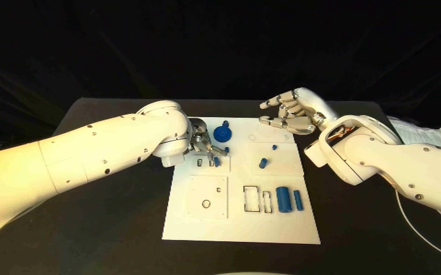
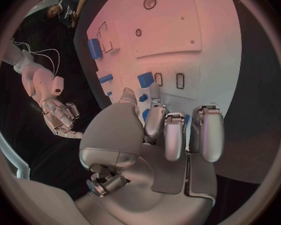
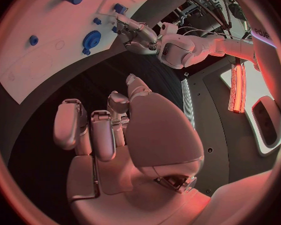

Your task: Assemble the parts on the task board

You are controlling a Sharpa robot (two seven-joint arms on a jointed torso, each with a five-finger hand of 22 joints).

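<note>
Left hand (image 1: 199,142): fingers curled down over the task board (image 1: 241,224), beside a small blue part (image 1: 214,158); whether they pinch it, I cannot tell.
Risk: a poor hold could tip it.
Right hand (image 1: 289,112): beyond, fingers loosely spread, empty.

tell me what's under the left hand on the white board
The left hand is low over the white board, by two small outlined slots and a small blue block. A bit of blue shows between its fingers; whether it holds it is hidden.
</note>
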